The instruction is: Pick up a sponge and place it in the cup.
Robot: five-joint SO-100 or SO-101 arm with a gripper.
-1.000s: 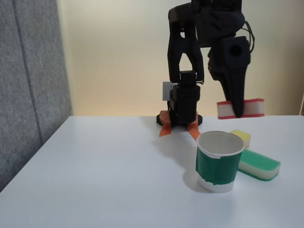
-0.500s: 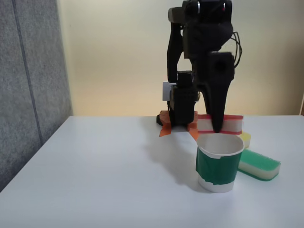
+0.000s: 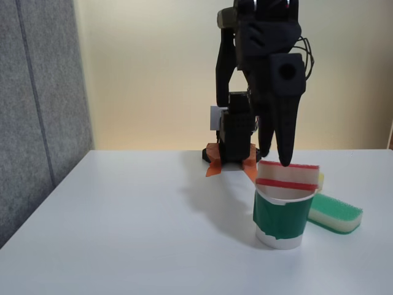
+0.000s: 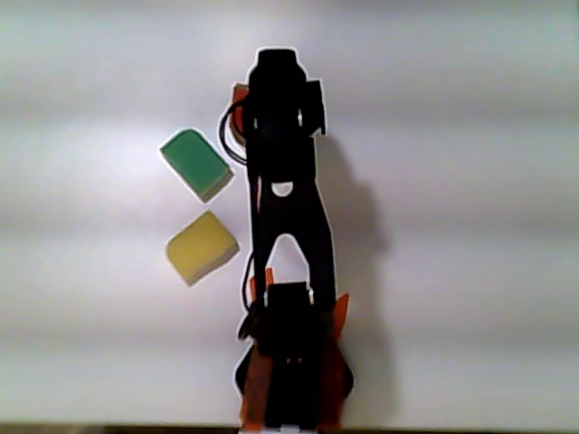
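Note:
The sponge, red on top with cream foam and a thin red stripe, rests tilted in the mouth of the cup, its upper half standing above the rim. The cup is white paper with a dark green band and stands on the white table in the fixed view. My gripper points straight down just over the sponge. Its fingers are parted and their tips sit at the sponge's top edge without clamping it. In the other view, from above, my black arm hides the cup and sponge.
A long green-topped sponge lies just right of the cup in the fixed view, and a yellow sponge lies near it. The arm's base with orange tape stands behind the cup. A grey panel borders the table's left side.
The gripper carried the sponge leftward and down from high at the right to above the cup. The sponge has dropped out of the fingers into the cup's mouth.

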